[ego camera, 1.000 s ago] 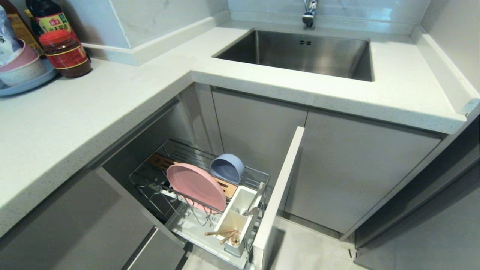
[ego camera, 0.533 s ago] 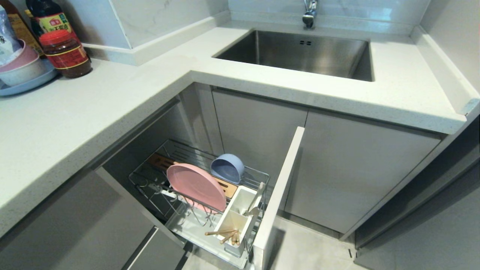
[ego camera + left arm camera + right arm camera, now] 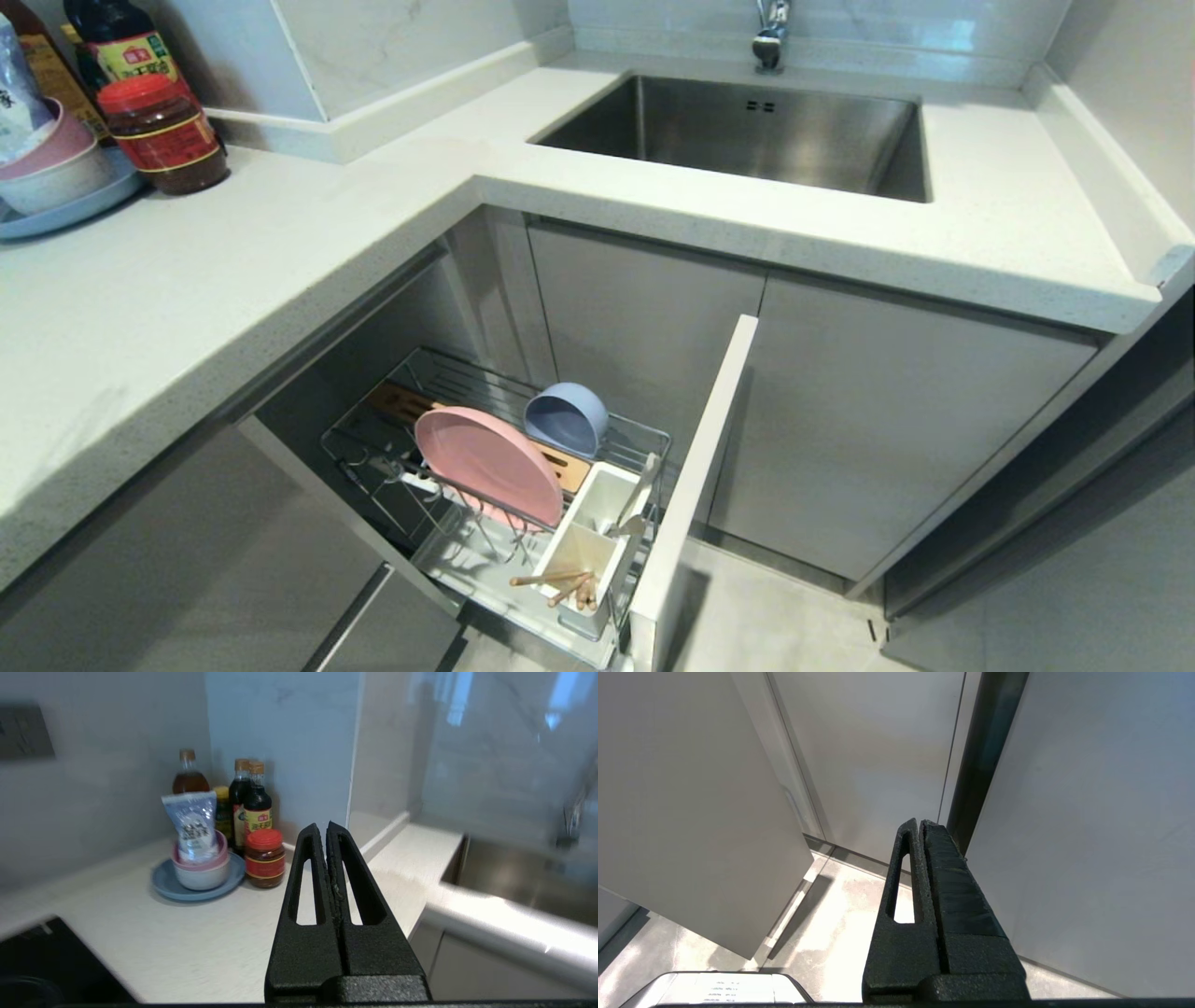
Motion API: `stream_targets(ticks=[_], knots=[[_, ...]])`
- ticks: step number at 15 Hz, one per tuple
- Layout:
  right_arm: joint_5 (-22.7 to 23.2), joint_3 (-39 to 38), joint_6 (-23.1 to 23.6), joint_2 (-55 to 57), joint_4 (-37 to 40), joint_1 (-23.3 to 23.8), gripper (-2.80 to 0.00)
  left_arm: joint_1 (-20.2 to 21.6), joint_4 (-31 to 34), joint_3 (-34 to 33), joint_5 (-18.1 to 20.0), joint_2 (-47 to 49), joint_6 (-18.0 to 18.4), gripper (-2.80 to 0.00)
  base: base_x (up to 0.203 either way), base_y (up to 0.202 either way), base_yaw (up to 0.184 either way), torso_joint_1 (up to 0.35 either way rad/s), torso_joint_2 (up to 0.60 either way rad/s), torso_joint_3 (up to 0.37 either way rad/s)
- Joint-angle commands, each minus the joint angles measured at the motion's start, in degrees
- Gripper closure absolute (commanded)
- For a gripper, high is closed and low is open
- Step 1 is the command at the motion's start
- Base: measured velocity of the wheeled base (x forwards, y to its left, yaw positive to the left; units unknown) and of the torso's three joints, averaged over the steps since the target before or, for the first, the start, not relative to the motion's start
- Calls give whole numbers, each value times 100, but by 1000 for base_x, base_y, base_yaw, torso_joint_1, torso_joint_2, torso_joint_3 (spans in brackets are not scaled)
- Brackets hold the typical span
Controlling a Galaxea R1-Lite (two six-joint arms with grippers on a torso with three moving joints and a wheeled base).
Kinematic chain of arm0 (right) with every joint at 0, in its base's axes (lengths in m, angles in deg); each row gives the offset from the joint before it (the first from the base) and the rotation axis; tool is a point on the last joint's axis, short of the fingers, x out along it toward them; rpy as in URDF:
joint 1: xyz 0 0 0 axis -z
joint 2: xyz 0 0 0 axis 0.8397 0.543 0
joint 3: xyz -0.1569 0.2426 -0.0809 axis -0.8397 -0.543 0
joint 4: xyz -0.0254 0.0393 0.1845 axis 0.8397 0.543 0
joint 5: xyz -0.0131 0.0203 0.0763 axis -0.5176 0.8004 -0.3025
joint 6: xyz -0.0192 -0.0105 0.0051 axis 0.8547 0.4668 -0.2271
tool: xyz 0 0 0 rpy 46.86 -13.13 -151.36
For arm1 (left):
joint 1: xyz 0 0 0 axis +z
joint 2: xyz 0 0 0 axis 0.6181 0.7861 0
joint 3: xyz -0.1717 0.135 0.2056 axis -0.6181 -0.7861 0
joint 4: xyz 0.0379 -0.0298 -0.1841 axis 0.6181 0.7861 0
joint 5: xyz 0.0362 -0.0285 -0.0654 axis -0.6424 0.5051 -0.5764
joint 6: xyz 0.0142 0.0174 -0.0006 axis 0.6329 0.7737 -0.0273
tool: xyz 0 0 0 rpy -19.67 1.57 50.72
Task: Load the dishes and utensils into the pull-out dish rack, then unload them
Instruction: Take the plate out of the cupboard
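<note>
The pull-out dish rack [image 3: 439,373] stands drawn out below the counter, its pale cabinet front [image 3: 695,485] on the right. A pink plate [image 3: 487,465] stands on edge in the wire dividers. Just behind it a pale blue-grey bowl [image 3: 566,418] lies tipped on its side. The white utensil box [image 3: 597,495] holds wooden chopsticks [image 3: 558,581] and slim metal utensils [image 3: 642,490]. Neither arm shows in the head view. My left gripper [image 3: 323,828] is shut and empty above the countertop, pointing toward the bottles. My right gripper [image 3: 919,823] is shut and empty, low by the cabinet doors.
A blue plate with stacked bowls [image 3: 198,877], a red-lidded jar [image 3: 264,858] and sauce bottles [image 3: 256,798] stand in the counter's back corner. The steel sink [image 3: 747,131] lies at the back right. A wooden board [image 3: 400,399] lies in the rack behind the plate. A black hob [image 3: 46,961] is nearby.
</note>
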Motion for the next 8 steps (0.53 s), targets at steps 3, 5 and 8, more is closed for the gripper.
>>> stream_targets(ticks=[3, 5, 8], knots=[[-1, 0, 4, -2, -1, -2, 0, -431, -45, 519, -784, 1703, -1308, 0, 0, 0, 0, 0, 0, 0], [0, 0, 4, 2, -1, -2, 0, -995, -52, 558, -956, 2018, -1591, 0, 0, 0, 0, 0, 0, 0], [0, 0, 4, 2, -1, -2, 0, -2256, -30, 597, -1689, 2358, -1924, 0, 0, 0, 0, 0, 0, 0]])
